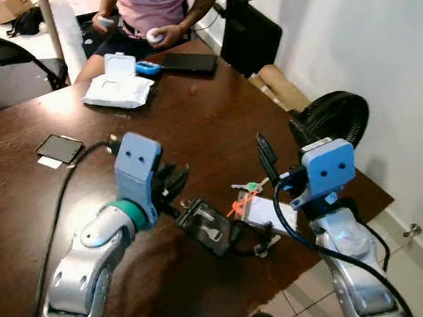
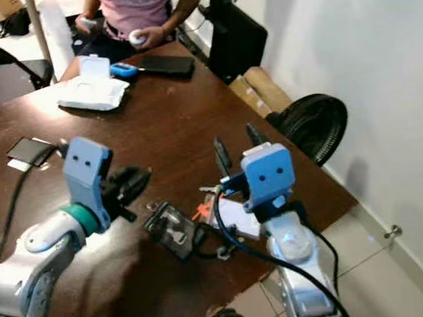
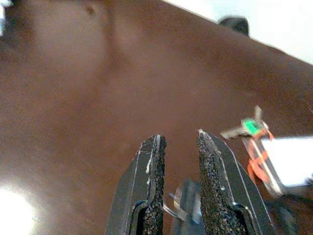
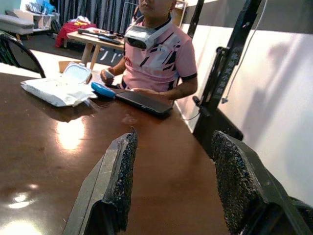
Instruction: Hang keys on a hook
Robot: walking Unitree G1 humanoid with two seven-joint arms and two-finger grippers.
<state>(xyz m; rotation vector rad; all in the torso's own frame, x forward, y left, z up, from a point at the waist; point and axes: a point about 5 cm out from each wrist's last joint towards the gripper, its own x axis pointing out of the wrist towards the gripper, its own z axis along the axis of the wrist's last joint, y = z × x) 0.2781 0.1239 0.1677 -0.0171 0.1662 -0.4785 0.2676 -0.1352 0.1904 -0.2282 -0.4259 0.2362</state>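
The keys [image 1: 247, 188], one with a green cap, lie on the brown table [image 1: 194, 123] near its front right edge. They are tied by an orange strap [image 1: 236, 205] to a white tag [image 1: 270, 212]. The keys [image 3: 250, 127] also appear past my left fingertips. A black hook piece [image 1: 205, 227] with metal prongs lies just left of them. My left gripper [image 1: 174, 180] hovers over the table beside that piece, fingers [image 3: 151, 161] slightly apart and holding nothing. My right gripper [image 2: 238, 146] is raised above the keys, wide open and empty, as its fingers [image 4: 122, 166] show.
A person [image 1: 159, 10] in a pink shirt sits at the far end. Near them are a wipes pack [image 1: 118, 84], a blue object [image 1: 148, 68] and a black tablet [image 1: 189, 62]. A phone [image 1: 59, 148] and a cable [image 1: 62, 198] lie at left. A black fan [image 1: 337, 117] stands off the table's right edge.
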